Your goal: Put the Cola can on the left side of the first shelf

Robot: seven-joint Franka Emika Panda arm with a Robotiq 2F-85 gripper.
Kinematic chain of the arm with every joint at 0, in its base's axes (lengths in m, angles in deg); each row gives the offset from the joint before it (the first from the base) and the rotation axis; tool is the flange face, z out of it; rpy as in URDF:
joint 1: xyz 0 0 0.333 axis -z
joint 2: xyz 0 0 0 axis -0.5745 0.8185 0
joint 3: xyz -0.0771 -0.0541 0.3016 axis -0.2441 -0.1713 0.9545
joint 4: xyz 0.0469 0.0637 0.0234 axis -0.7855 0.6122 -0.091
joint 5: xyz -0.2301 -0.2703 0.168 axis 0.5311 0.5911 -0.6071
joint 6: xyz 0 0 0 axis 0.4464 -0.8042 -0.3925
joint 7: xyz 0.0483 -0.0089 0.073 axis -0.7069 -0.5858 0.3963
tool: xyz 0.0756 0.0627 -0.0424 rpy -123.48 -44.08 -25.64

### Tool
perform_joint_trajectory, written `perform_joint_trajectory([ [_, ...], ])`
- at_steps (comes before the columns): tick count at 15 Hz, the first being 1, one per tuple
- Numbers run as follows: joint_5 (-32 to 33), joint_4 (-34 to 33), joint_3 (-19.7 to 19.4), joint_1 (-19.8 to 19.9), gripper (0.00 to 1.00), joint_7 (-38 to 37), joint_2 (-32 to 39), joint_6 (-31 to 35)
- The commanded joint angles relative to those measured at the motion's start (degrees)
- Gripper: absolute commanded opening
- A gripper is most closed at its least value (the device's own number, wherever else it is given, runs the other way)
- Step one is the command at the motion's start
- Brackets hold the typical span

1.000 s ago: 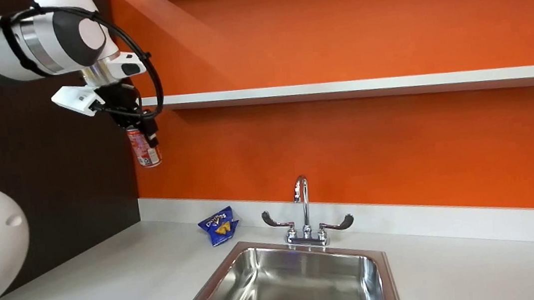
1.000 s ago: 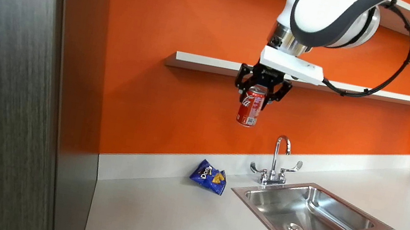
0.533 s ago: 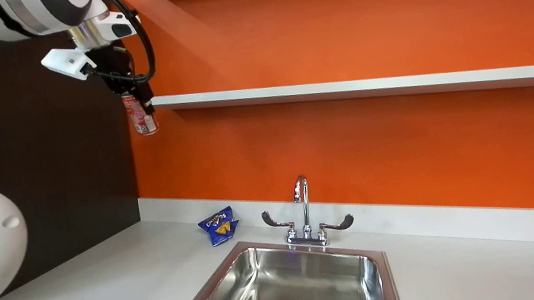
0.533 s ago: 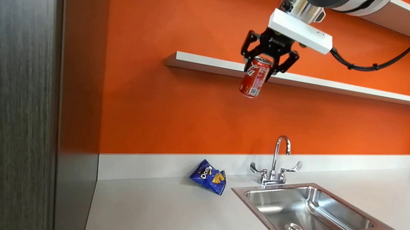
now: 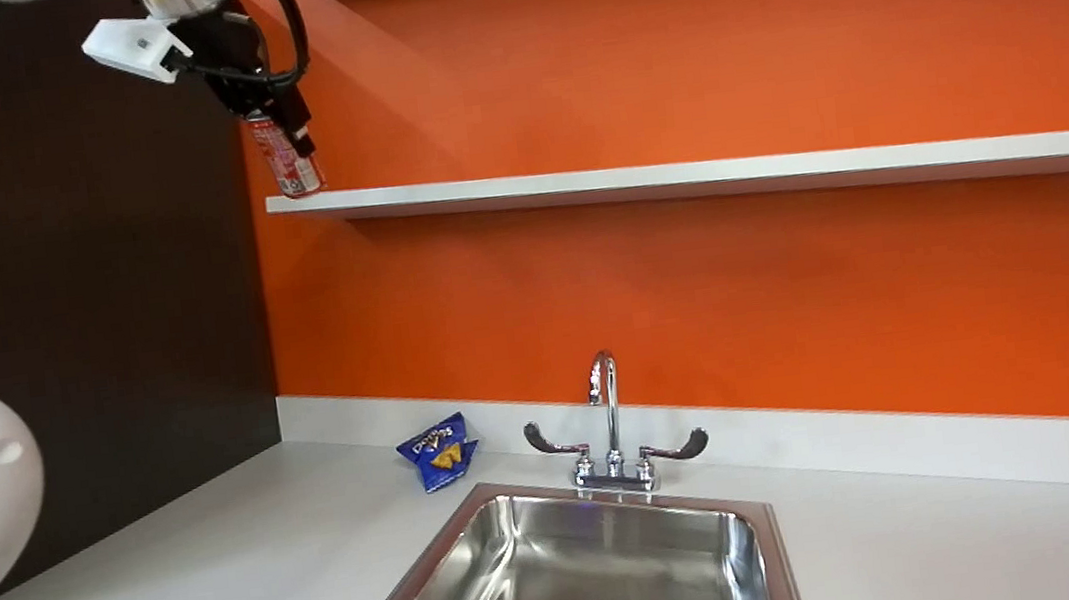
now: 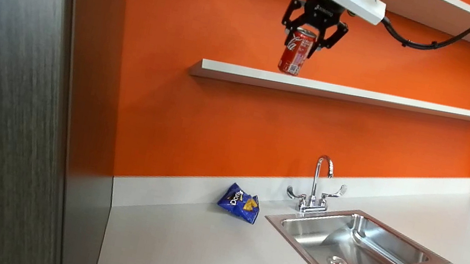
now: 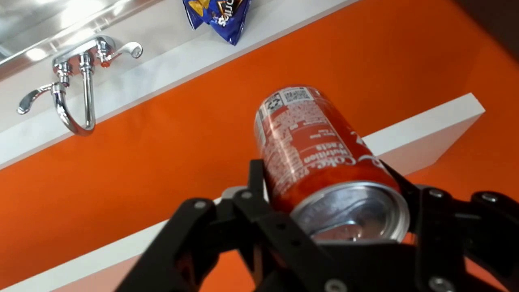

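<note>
Gripping the red can [image 6: 294, 57] by its sides, the claw [image 6: 299, 48] holds it below, long axis tilted, base near the left end of the flat white shelf [image 6: 367, 94]; touching or apart, I cannot tell. Likely it needs righting first, as round, shiny metal could roll.

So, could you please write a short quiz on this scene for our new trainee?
1. True or false: in both exterior views, the blue packet lies to the left of the faucet.

2. What do the fingers hold?
A) the blue packet
B) the Cola can
C) nothing

3. Fill in: the can is ____ rather than upright, so it will likely need straightening to stand flat on the white shelf.

Key: 1, true; 2, B; 3, tilted.
</note>
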Motion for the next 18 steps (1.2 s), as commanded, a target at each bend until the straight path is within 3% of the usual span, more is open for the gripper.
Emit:
perform_joint_trajectory([
  [1,-0.01,-7.83,2.84,4.55,0.40,-0.23,3.96,-3.39],
  [8,4.19,-19.73,5.49,9.01,0.40,-2.14,13.86,-9.21],
  [18,11.61,-30.84,4.45,7.59,0.40,-4.51,24.34,-11.03],
])
